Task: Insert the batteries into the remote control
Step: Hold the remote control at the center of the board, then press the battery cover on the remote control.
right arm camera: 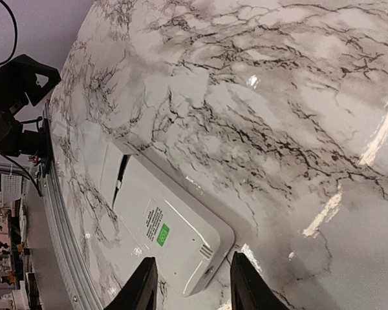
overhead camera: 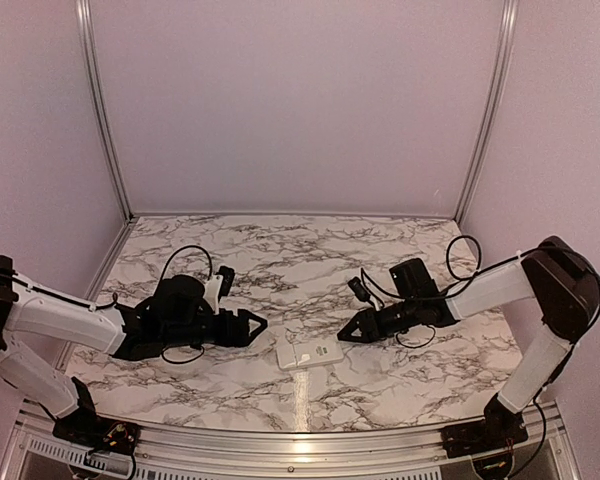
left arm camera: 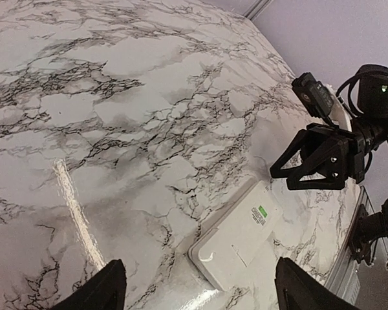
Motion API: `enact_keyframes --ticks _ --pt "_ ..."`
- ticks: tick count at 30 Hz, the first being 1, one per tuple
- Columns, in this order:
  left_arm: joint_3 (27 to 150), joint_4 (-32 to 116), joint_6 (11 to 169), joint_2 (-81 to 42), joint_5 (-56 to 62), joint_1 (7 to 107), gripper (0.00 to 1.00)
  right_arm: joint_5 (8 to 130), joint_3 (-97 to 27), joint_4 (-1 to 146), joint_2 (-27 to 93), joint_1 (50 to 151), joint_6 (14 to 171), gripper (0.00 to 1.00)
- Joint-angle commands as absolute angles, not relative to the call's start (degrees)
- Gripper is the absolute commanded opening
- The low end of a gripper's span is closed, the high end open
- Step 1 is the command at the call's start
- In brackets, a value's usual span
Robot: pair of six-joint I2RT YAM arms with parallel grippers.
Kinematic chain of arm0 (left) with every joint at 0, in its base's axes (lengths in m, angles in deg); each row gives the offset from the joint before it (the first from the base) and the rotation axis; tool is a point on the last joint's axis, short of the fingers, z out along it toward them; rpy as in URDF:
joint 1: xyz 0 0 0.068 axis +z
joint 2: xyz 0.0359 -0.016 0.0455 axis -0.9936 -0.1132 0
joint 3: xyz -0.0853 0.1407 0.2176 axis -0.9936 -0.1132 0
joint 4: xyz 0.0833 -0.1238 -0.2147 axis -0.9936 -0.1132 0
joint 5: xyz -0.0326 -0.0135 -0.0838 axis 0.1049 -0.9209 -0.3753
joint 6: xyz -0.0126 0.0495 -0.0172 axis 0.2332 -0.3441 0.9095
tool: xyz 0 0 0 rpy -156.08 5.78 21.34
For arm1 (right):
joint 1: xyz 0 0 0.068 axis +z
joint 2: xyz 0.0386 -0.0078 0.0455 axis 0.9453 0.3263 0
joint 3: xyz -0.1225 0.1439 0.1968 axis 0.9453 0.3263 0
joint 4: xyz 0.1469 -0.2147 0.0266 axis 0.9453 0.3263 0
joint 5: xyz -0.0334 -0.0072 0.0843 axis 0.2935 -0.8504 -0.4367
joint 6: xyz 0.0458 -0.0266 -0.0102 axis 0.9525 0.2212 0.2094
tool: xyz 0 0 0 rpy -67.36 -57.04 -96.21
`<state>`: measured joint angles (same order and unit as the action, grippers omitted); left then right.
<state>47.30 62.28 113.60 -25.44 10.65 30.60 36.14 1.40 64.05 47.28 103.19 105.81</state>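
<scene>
The white remote control [overhead camera: 308,354] lies back-up on the marble table, between the two arms near the front. Its back bears a small green label and also shows in the left wrist view [left arm camera: 239,236] and the right wrist view [right arm camera: 161,226]. At its left end a narrow dark slot [right arm camera: 119,173] shows something black inside; I cannot tell whether it is a battery. No loose batteries are in view. My left gripper [overhead camera: 260,326] is open and empty just left of the remote. My right gripper [overhead camera: 342,335] is open and empty just above its right end.
A metal rail [overhead camera: 280,448] runs along the table's near edge, close to the remote. Pale walls with metal corner posts [overhead camera: 105,110] close off the back and sides. Black cables [overhead camera: 185,255] loop off both wrists.
</scene>
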Motion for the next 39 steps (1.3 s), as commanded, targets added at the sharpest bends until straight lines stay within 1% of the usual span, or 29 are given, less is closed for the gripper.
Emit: enact_keyframes --ticks 1,10,16,25,30,32,35,39 --pt "51.0 55.9 119.1 -31.4 11.3 29.9 0.73 35.2 1.8 63.6 48.8 102.9 105.0 0.36" --pt "56.9 55.4 126.4 -40.4 8.2 26.1 0.63 32.6 3.0 59.5 51.1 104.0 107.0 0.32" --pt "60.6 53.4 127.1 -44.1 8.3 24.2 0.57 32.6 3.5 58.1 52.1 105.7 108.0 0.31" --pt "64.9 46.1 127.1 -47.1 10.4 23.8 0.55 34.0 5.4 55.9 52.1 107.8 110.3 0.3" --pt "67.5 42.5 126.0 -48.7 10.7 23.7 0.5 35.1 5.5 55.8 52.4 108.2 110.1 0.29" --pt "68.4 41.0 125.6 -49.3 12.5 23.7 0.49 35.3 5.4 56.0 52.5 108.1 110.0 0.29" --pt "69.1 40.0 125.4 -49.8 13.4 23.7 0.49 35.5 5.2 56.5 52.8 108.1 109.6 0.29" --pt "68.9 38.0 125.5 -50.0 13.5 23.8 0.43 35.9 5.0 56.9 53.1 108.1 109.2 0.29"
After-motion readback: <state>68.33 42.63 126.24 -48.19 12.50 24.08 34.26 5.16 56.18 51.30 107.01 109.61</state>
